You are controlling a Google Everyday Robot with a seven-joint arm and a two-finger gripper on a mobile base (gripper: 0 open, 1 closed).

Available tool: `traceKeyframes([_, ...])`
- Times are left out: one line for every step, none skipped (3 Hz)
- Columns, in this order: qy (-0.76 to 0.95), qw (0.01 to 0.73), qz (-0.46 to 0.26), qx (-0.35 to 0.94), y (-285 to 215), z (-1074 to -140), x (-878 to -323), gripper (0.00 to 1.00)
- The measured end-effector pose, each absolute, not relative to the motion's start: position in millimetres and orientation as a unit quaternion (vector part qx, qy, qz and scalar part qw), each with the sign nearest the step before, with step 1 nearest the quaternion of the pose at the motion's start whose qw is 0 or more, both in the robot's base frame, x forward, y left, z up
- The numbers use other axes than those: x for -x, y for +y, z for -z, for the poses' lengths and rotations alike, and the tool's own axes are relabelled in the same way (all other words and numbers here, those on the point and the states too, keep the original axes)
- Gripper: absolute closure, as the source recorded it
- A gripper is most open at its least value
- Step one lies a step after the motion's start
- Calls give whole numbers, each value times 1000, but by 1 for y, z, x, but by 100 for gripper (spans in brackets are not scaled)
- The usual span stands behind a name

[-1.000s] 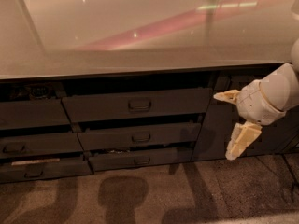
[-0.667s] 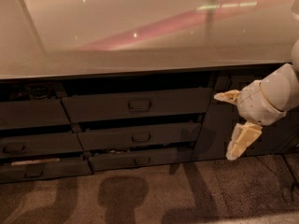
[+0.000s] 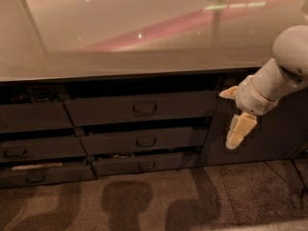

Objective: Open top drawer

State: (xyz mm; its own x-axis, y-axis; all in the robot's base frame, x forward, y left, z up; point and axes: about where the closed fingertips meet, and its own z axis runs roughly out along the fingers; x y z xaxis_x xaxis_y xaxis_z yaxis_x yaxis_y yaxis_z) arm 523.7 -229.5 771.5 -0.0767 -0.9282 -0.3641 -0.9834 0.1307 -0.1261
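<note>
The hand [image 3: 236,110] hangs empty, its two cream fingers spread apart, before the plain dark cabinet door [image 3: 269,129], just right of the wide dark grey top drawer [image 3: 96,110]. Risk: the small rectangular pull handle [image 3: 144,108] lies well to the left, and a low approach likely catches the narrower middle drawer [image 3: 110,143] instead. The glossy beige table [image 3: 120,42] overhangs the drawers. Brown patterned carpet [image 3: 144,201] lies below.
</note>
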Motion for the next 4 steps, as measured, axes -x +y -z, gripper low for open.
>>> traceKeyframes([748, 147, -76, 643, -236, -743, -557, 0])
traceKeyframes([748, 147, -76, 643, -236, -743, -557, 0])
traceKeyframes([737, 155, -65, 655, -235, -736, -533, 0])
traceKeyframes([706, 171, -26, 687, -239, -710, -461, 0])
